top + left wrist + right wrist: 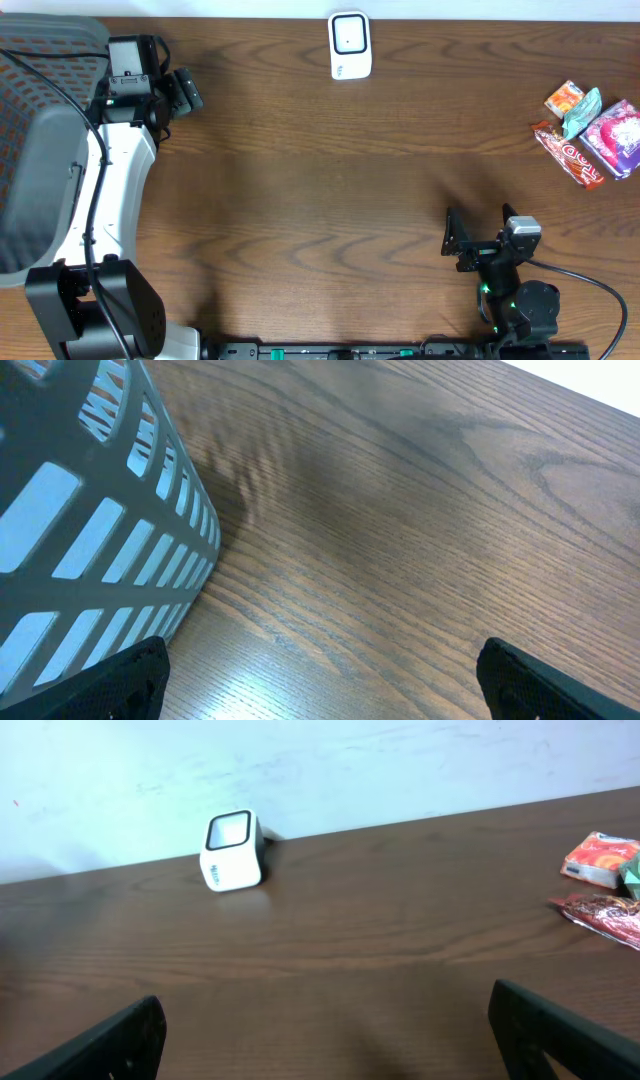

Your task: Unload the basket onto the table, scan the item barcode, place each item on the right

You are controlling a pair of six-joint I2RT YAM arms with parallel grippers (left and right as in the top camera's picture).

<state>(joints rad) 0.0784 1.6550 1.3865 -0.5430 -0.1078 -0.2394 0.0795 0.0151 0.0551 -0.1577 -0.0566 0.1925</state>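
**Brown tabletop, both grippers wide open and empty**

Wood grain runs across the table (300, 180) in all three views; seen from overhead, a white barcode scanner (350, 45) with a dark window on top stands at the far edge, at 12 o'clock from the table's middle. The snack packets to be scanned lie in a loose cluster near the right edge, at about 2 to 3 o'clock: an orange packet (563, 98), a teal packet (582, 112) touching it, a purple packet (617, 138), and a long red bar (568, 153) at the cluster's 7 o'clock side; all of them rest on the table, well apart from both arms and from the scanner.

At 9 o'clock a grey slatted basket (40, 150) fills the left edge; the left gripper (190, 92) hangs just beside it, at about 10 o'clock, its jaws spread wide with nothing between them; its wrist camera shows the basket's wall (90, 540) close on the left and only bare wood between the two fingertips (110, 680).

The right gripper (480, 225) sits near the front edge at about 5 o'clock, pointing toward the far side; its jaws are likewise fully apart and hold nothing; its wrist camera looks over the wood to the scanner (233, 852) by the wall, with the orange packet (600, 858) and red bar (605, 912) at the right edge.
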